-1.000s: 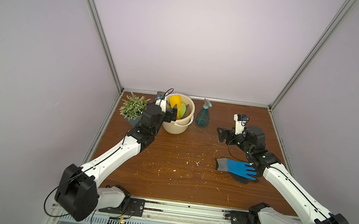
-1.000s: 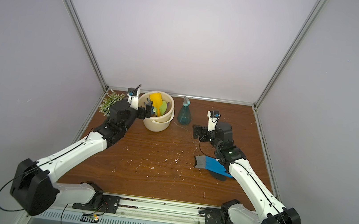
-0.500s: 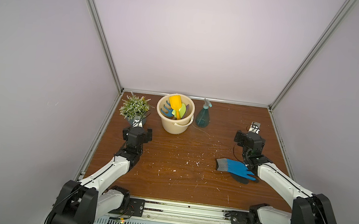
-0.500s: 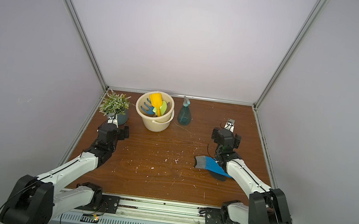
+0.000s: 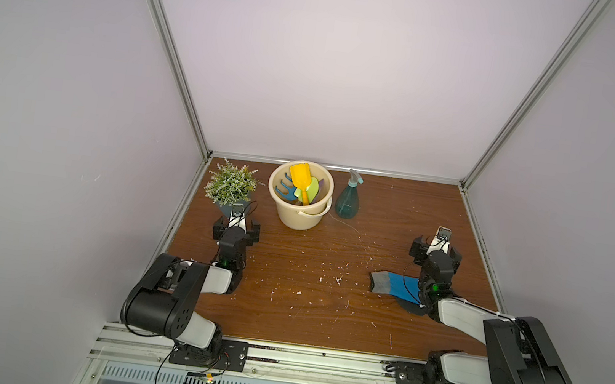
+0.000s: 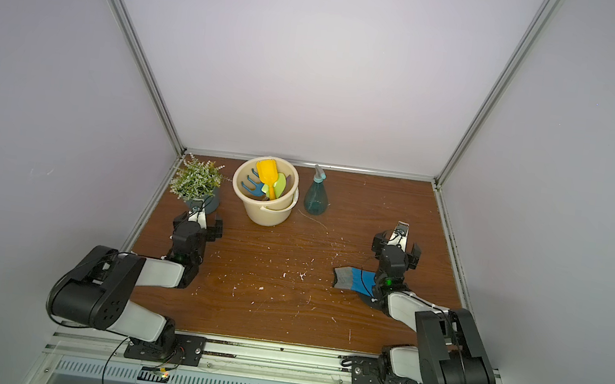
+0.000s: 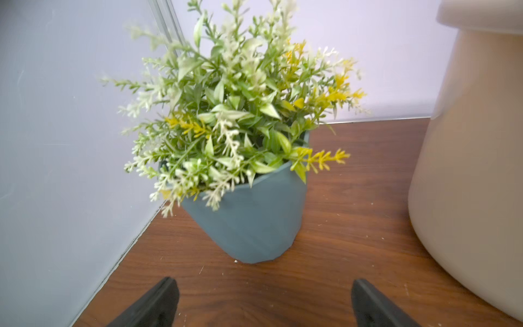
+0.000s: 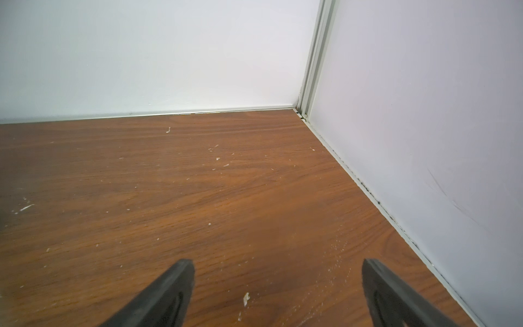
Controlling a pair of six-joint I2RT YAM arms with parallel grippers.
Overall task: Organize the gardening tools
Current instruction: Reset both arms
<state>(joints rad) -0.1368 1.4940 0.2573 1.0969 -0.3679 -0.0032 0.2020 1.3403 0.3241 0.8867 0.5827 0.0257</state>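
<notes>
- While both arms sit folded at the near edge, the left gripper (image 7: 263,305) and right gripper (image 8: 278,294) stand with jaws apart, empty.
- Blue glove (image 5: 394,284) lies partly hidden by the right arm; speckled table (image 5: 306,288) spans between the grippers.
- Along the far edge: plant (image 5: 233,186) in the left corner, bucket (image 5: 296,217) holding yellow scoop (image 5: 300,174), blue fork (image 5: 285,191) and lime-green trowel (image 5: 312,190), then spray bottle (image 5: 347,202) just beside it.

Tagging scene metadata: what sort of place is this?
Probably a lab robot test cell, not a garden: plain walls on an aluminium frame box in a wooden tabletop, two robot arms are bolted to a front rail, and the bucket of tools looks staged.
</notes>
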